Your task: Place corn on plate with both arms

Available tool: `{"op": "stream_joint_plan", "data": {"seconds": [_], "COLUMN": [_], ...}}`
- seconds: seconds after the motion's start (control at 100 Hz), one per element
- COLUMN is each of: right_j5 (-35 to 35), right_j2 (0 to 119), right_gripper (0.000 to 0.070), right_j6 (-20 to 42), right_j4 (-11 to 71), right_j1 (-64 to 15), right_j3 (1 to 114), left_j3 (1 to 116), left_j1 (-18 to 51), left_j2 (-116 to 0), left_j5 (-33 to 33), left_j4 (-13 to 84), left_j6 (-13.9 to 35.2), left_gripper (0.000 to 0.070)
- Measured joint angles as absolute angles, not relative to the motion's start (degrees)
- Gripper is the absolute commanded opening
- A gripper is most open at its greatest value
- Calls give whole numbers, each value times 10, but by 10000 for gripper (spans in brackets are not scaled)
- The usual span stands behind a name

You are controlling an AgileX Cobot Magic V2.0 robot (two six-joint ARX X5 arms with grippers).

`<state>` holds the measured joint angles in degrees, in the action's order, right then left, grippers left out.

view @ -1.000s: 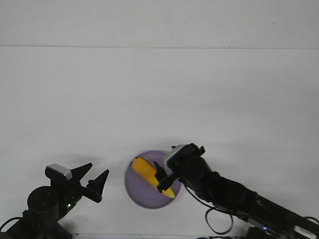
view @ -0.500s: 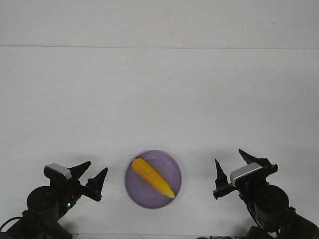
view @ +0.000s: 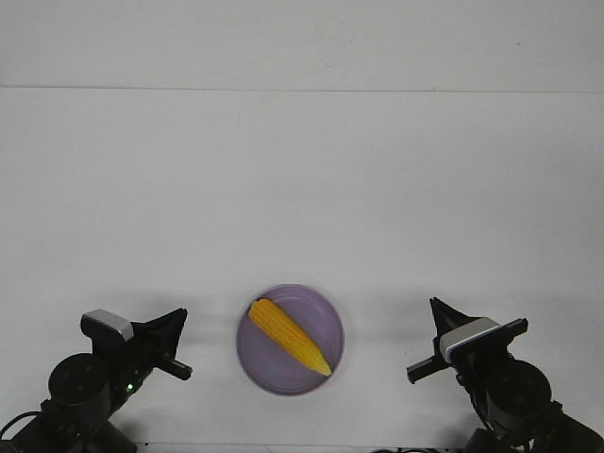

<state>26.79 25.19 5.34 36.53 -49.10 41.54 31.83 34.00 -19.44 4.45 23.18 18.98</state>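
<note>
1. On the white table [view: 302,189], near its front edge, a round shallow lavender plate [view: 326,332] is seen; the yellow-orange tapered corn cob [view: 288,335] is laid diagonally inside it, pale tip toward the right arm.
2. Left black two-finger gripper [view: 177,342] and right black gripper [view: 427,340] are parked either side of the plate, touching nothing; both are closed.
3. Risk is judged low: the plate could be knocked by a careless arm sweep, rolling the cob out.
4. No readable writing or brand is found.
</note>
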Motion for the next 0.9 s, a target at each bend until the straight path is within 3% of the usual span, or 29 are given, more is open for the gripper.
{"op": "stream_joint_plan", "data": {"seconds": [0.4,0.49,0.71,0.9], "right_j5": [268,268,268,268], "right_j2": [252,252,252,252], "right_gripper": [15,15,15,15], "right_j6": [53,53,53,53], "right_j4": [365,365,365,365], "right_j1": [-491,-491,-491,-491], "right_j3": [415,415,415,415], "left_j3": [318,318,204,59], "left_j1": [340,331,194,74], "left_j2": [-194,-191,-129,-39], "left_j5": [45,71,88,89], "left_j4": [232,232,91,3], "left_j6": [189,163,53,20], "left_gripper": [12,13,13,13]}}
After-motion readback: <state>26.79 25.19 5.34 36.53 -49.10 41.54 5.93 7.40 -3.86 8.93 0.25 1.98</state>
